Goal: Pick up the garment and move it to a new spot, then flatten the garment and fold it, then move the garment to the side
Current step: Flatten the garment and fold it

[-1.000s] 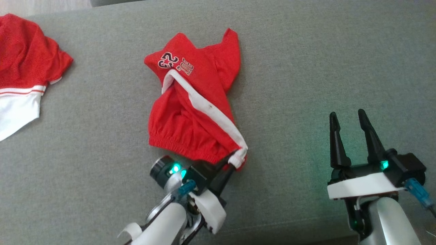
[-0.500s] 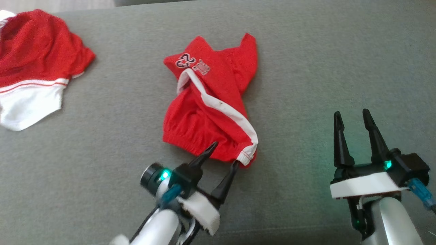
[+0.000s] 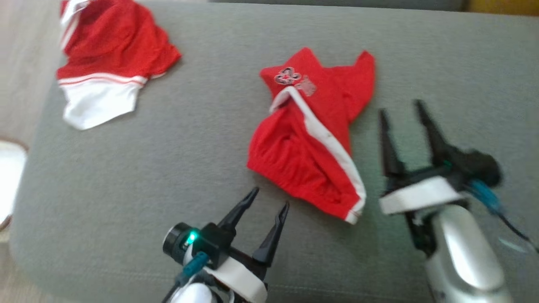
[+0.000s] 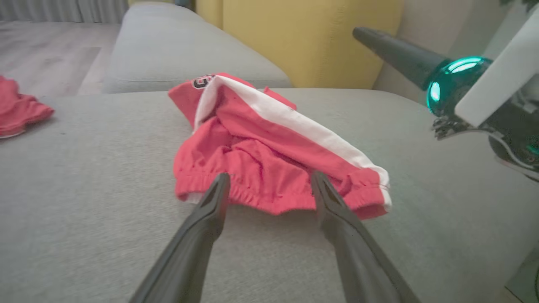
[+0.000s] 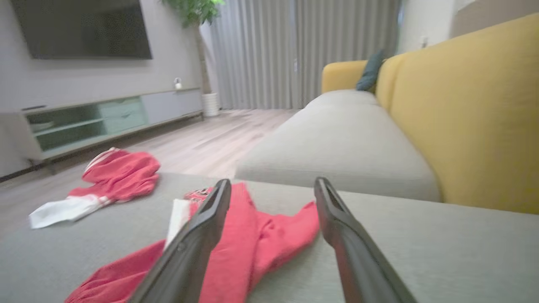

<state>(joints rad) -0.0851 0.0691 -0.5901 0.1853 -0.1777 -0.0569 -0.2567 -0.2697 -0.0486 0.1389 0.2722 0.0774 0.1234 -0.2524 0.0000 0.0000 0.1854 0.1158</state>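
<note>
The garment (image 3: pixel 309 139) is a pair of red shorts with a white side stripe and a printed number, lying crumpled on the grey sofa cushion (image 3: pixel 177 139). Its elastic waistband faces me in the left wrist view (image 4: pixel 269 168). My left gripper (image 3: pixel 269 200) stands open just short of the waistband, nothing between its fingers (image 4: pixel 210 210). My right gripper (image 3: pixel 400 107) is open too, to the right of the garment, its fingertips level with the legs. The right wrist view has the garment (image 5: pixel 252 235) under and left of the fingers (image 5: pixel 337 219).
A second red and white garment (image 3: pixel 107 63) lies at the cushion's far left corner (image 5: pixel 105 181). The cushion's left edge drops off near a pale round object (image 3: pixel 8 176). A yellow sofa back (image 5: pixel 463 113) and another grey cushion (image 5: pixel 345 139) lie beyond.
My left gripper let go of the garment's waistband corner, opened and drew back. The head camera turned, shifting the whole scene rightward. My right gripper moved up closer beside the garment.
</note>
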